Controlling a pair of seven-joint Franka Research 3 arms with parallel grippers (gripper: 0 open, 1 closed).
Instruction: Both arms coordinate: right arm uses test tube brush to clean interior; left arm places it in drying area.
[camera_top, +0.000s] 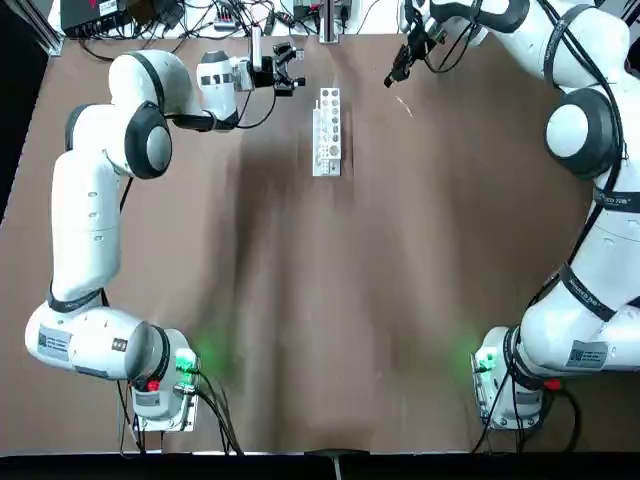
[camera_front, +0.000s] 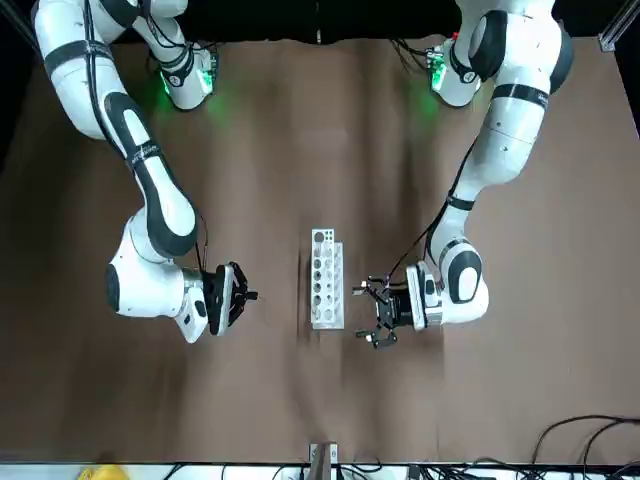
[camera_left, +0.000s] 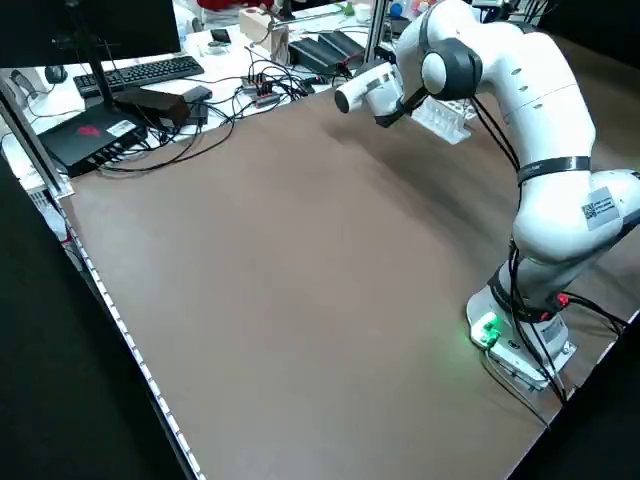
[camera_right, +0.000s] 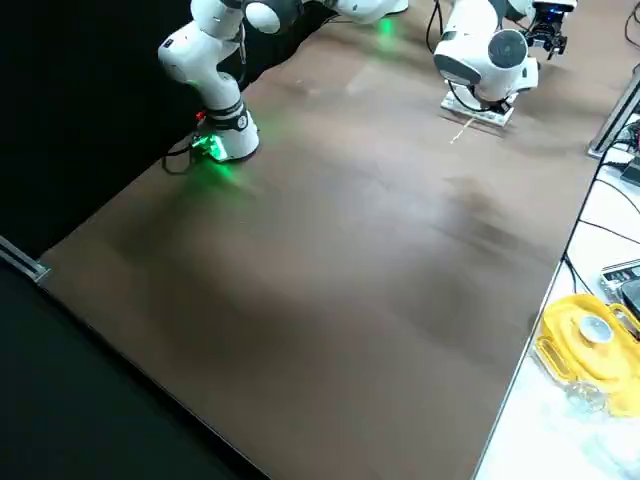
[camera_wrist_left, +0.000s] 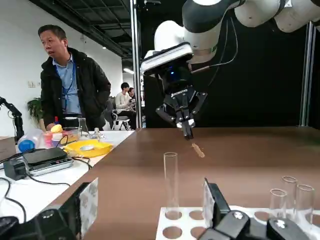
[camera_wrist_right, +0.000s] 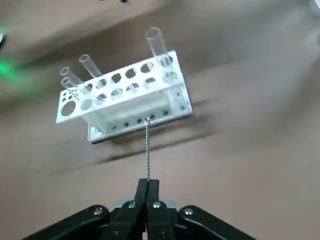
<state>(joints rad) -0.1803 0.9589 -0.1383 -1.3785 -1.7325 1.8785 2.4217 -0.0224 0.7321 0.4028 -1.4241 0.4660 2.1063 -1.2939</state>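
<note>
The white rack, the drying area (camera_top: 328, 132), lies at the far middle of the table. A clear test tube (camera_wrist_left: 171, 183) stands upright in one end of it, and a few more tubes (camera_wrist_right: 84, 63) stand at the other end. My right gripper (camera_top: 398, 72) hovers to the right of the rack (camera_wrist_right: 125, 97), shut on the thin test tube brush (camera_wrist_right: 148, 145), whose tip points toward the rack's side. My left gripper (camera_top: 292, 70) hangs open and empty just left of the rack (camera_front: 326, 282), its fingers (camera_wrist_left: 216, 202) level with the rack top.
Cables and electronics (camera_top: 200, 15) crowd the table's far edge. In the left wrist view a person (camera_wrist_left: 70, 90) stands by a side bench with a yellow object (camera_wrist_left: 90, 148). The brown table (camera_top: 330, 320) stretches bare toward the arm bases.
</note>
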